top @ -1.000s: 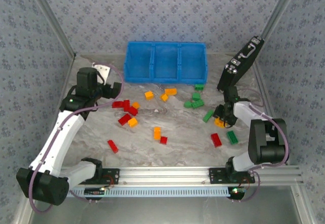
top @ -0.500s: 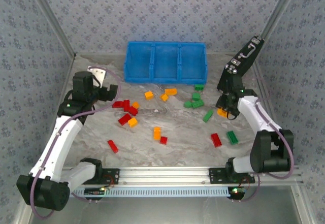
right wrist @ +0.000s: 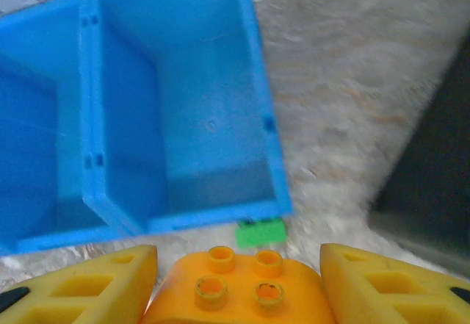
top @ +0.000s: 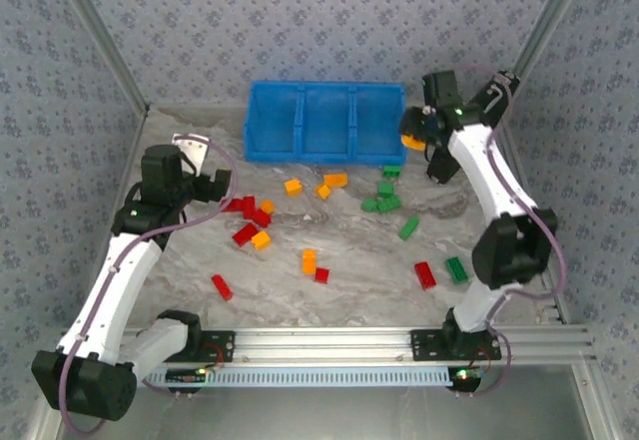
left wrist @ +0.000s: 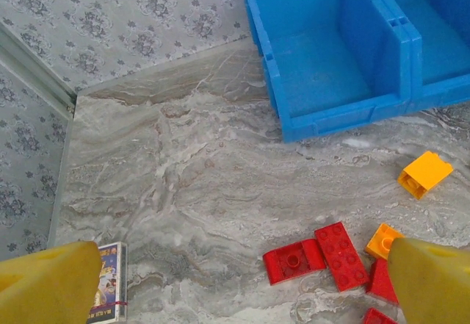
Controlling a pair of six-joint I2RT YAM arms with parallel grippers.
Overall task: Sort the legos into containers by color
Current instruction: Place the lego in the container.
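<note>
Looking down from above, the right gripper hangs at the right end of the blue bin, clamped on an orange brick. The left gripper stands spread wide beside the red bricks. The left wrist view shows its fingers apart, flanking those red bricks. In the right wrist view the orange brick appears short of the blue bin, near a green brick. Released here, it would likely land on the table, not having cleared the rim.

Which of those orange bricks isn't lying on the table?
The orange brick pinched in the right tool, held up near the right end of the blue bin. The rest lie loose on the table.
</note>
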